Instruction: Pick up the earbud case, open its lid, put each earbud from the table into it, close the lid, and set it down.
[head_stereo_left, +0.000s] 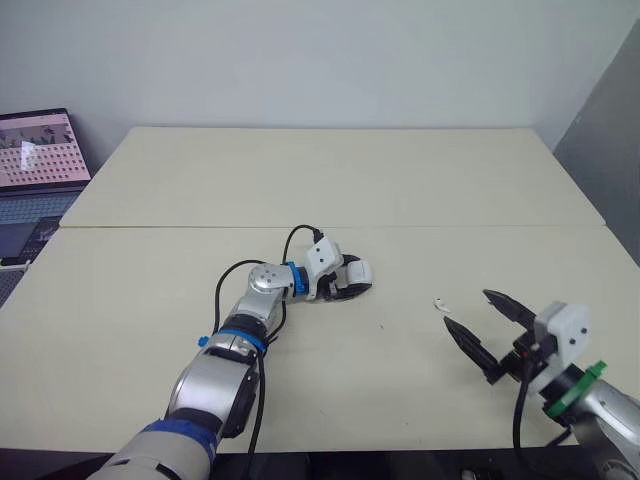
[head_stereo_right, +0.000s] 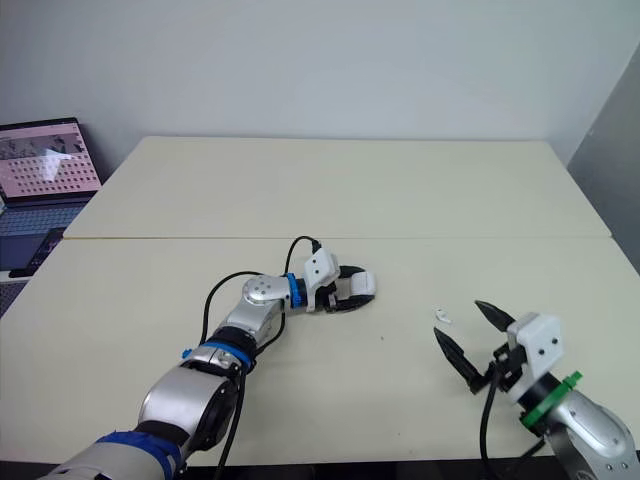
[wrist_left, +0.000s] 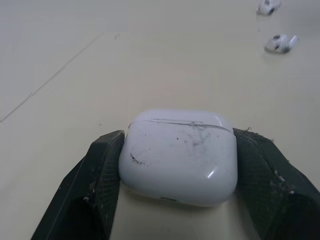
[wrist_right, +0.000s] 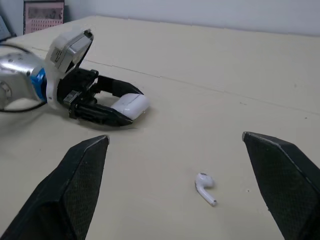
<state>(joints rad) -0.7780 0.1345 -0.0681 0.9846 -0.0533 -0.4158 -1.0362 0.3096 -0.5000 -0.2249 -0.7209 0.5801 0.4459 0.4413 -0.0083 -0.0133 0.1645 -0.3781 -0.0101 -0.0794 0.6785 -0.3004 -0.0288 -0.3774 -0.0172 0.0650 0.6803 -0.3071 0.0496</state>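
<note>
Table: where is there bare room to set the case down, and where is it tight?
The table beyond its seam is bare edge to edge. So is the near-left stretch between the left arm and the laptop. Crowded: the strip from the left end effector, shut on the earbud case, to the open right end effector, with an earbud between.

The earbud case (wrist_left: 177, 157) is white, rounded and scuffed, with its lid closed. It rests near the middle of the bench (head_stereo_left: 300, 180), pinched on both sides by the left claw (head_stereo_left: 355, 280). A white earbud (head_stereo_left: 440, 304) lies at 4 o'clock from it, with a second earbud (wrist_left: 267, 6) nearby.
</note>
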